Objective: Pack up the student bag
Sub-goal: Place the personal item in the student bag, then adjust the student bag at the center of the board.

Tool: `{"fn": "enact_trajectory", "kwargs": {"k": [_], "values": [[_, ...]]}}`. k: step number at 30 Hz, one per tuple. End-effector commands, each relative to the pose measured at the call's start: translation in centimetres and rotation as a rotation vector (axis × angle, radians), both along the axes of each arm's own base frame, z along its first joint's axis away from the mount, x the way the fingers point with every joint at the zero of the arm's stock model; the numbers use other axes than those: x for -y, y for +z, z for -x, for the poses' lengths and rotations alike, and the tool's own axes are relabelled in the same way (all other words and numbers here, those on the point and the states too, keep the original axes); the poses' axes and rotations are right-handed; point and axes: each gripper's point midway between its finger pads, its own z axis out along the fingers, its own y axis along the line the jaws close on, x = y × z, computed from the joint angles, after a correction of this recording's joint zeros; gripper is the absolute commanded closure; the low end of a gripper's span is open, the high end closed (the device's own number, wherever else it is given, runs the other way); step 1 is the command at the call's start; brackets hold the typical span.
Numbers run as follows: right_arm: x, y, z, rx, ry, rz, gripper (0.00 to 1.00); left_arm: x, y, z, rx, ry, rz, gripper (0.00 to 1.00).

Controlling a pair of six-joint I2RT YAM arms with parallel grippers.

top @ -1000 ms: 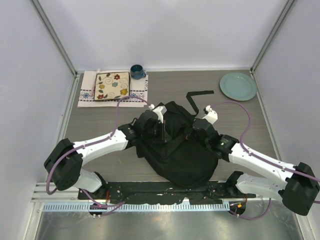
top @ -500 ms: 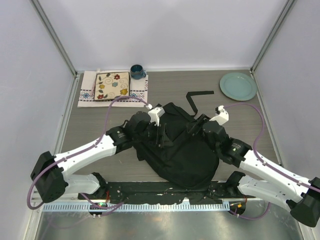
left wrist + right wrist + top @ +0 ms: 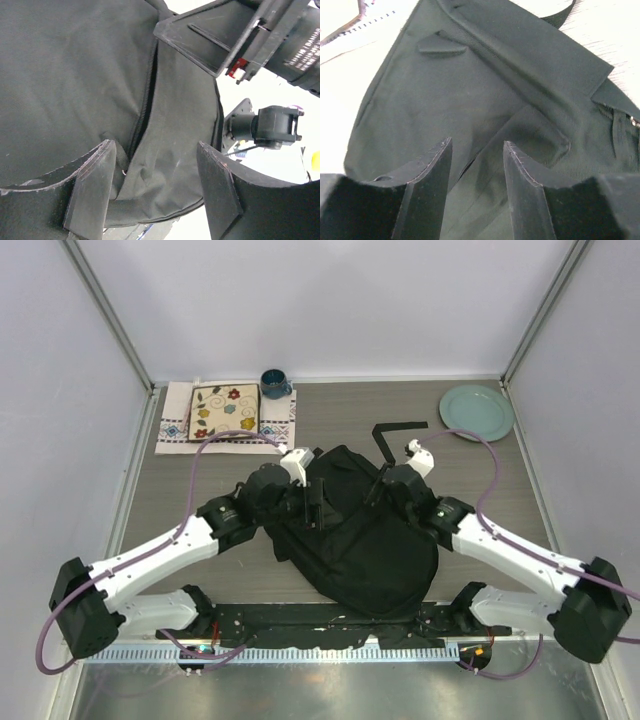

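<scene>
- While the student bag (image 3: pixel 360 540) is lying slumped on the table (image 3: pixel 480 470) between both arms, it is looking soft and floppy.
- Over its zip (image 3: pixel 145 100) the left gripper (image 3: pixel 157 150) is hanging with jaws parted wide, holding nothing.
- The right gripper (image 3: pixel 477 145) is standing about half open, also empty.
- Pinching a fold beside the zip is probably serving best.

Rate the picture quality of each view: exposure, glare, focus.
Top external: even, soft light, sharp throughout, though the student bag reads as a nearly featureless black mass. Left wrist: bag fabric and zip crisp, the background at right blown out to white. Right wrist: the table overexposed at the upper corners, bag folds well exposed.
</scene>
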Motion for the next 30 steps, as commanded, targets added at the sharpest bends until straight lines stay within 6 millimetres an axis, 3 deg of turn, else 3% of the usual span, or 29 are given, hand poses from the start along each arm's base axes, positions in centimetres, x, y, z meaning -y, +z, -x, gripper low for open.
{"fn": "enact_trajectory", "kwargs": {"k": [1, 3, 4, 6, 7, 9, 10, 13, 16, 17, 20, 26, 30], "values": [[-0.1, -1.7, -2.1, -0.071, 0.02, 0.086, 0.51, -2.7, 0.2, -1.4, 0.0, 0.214, 0.017, 0.31], [2.7, -4.3, -2.5, -0.156, -0.029, 0.193, 0.53, -4.8, -0.1, -1.2, -0.02, 0.322, 0.034, 0.31], [3.2, -4.7, -2.5, -0.173, -0.028, 0.215, 0.53, -5.9, -2.0, -0.7, -0.046, 0.352, 0.007, 0.3], [4.7, -5.3, -2.4, -0.199, -0.025, 0.241, 0.53, -8.5, -2.3, 0.0, -0.067, 0.461, 0.028, 0.3], [4.8, -4.9, -2.4, -0.184, -0.015, 0.236, 0.53, -9.5, -3.6, 0.5, -0.083, 0.484, 0.021, 0.28], [4.8, -4.1, -2.1, -0.144, 0.01, 0.217, 0.5, -10.5, -4.0, 1.2, -0.111, 0.534, 0.071, 0.28], [4.8, -2.1, -2.1, -0.083, 0.015, 0.176, 0.49, -11.2, -4.1, 1.8, -0.107, 0.536, 0.112, 0.26], [5.7, 0.3, -2.0, 0.009, -0.02, 0.128, 0.33, -11.8, -4.8, 2.7, -0.135, 0.552, 0.164, 0.24], [8.3, 0.2, -2.0, -0.002, -0.111, 0.188, 0.21, -11.6, -5.7, 3.3, -0.173, 0.543, 0.172, 0.23], [9.7, -0.8, -1.9, -0.043, -0.145, 0.224, 0.19, -11.4, -6.1, 3.2, -0.186, 0.541, 0.16, 0.23], [11.4, -3.3, -1.6, -0.135, -0.152, 0.249, 0.18, -10.3, -6.6, 3.1, -0.216, 0.521, 0.152, 0.23], [9.8, -7.5, 0.6, -0.264, -0.019, 0.167, 0.2, -7.8, -6.5, 2.0, -0.224, 0.498, 0.225, 0.23], [8.3, -9.3, 2.2, -0.308, 0.044, 0.086, 0.22, -6.9, -8.0, 1.8, -0.249, 0.498, 0.24, 0.23]]}}
